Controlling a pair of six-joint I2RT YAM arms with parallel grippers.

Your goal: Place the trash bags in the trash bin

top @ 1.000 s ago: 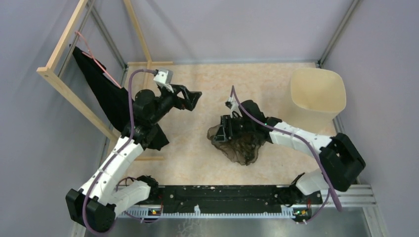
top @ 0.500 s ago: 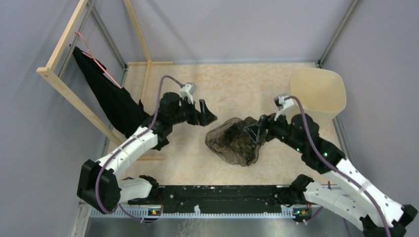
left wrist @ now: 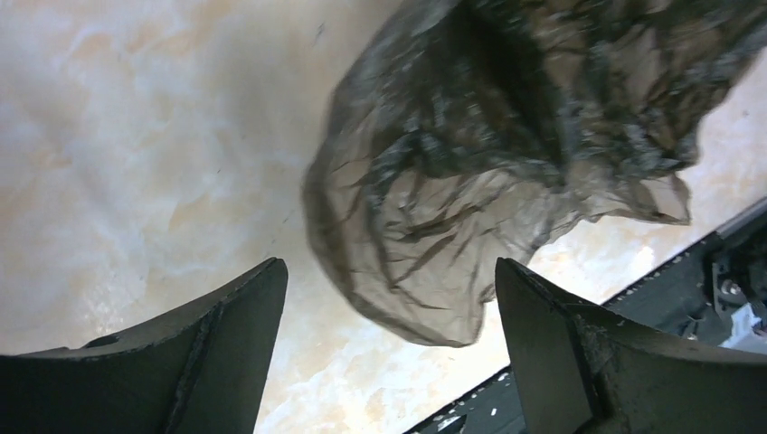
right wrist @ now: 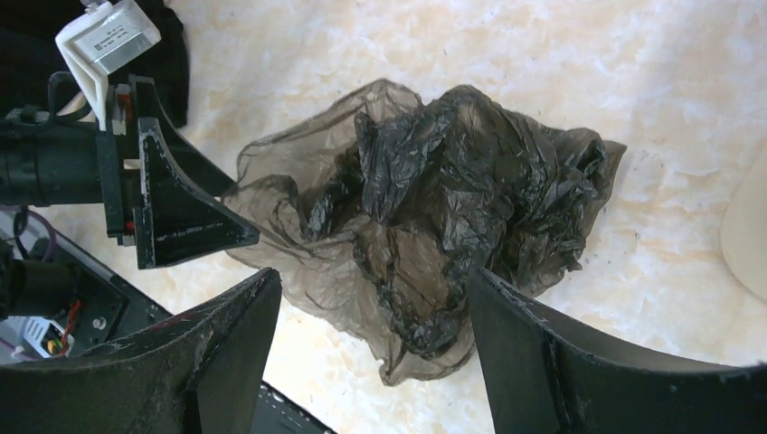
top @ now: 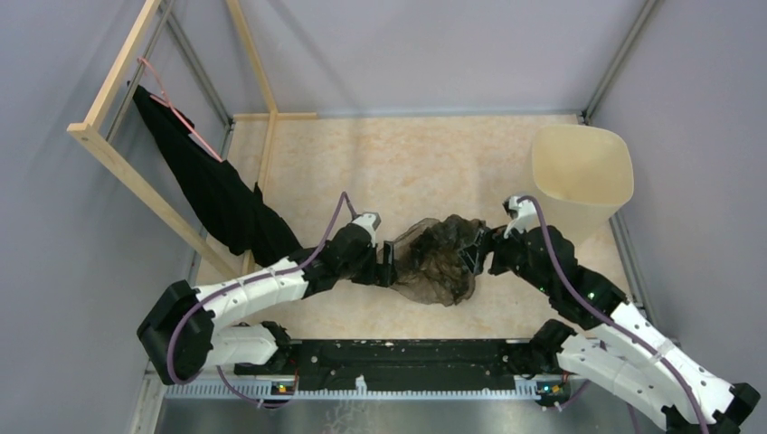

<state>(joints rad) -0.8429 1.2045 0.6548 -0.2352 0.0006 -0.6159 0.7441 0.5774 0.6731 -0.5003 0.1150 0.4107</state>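
Observation:
The trash bag (top: 439, 262) is a crumpled, see-through brown-black film heap lying on the table, in the near middle. It shows in part of the left wrist view (left wrist: 506, 181) and the right wrist view (right wrist: 434, 199). My left gripper (top: 391, 262) is open at the bag's left edge, with only the bag's hem between its jaws (left wrist: 387, 271). My right gripper (top: 475, 249) is open at the bag's right side, and its jaws straddle the bag's near part (right wrist: 373, 276) without closing on it. The cream trash bin (top: 579, 176) stands upright at the far right, apart from the bag.
A black cloth (top: 217, 194) hangs from a wooden frame (top: 136, 181) at the left. The black base rail (top: 407, 362) runs along the near edge. The left gripper (right wrist: 181, 208) shows in the right wrist view, and the bin's edge (right wrist: 746, 235) is at its right.
My left arm swung down to the bag's left edge. My right arm drew back from over the bag to its right side. The bag shifted slightly right.

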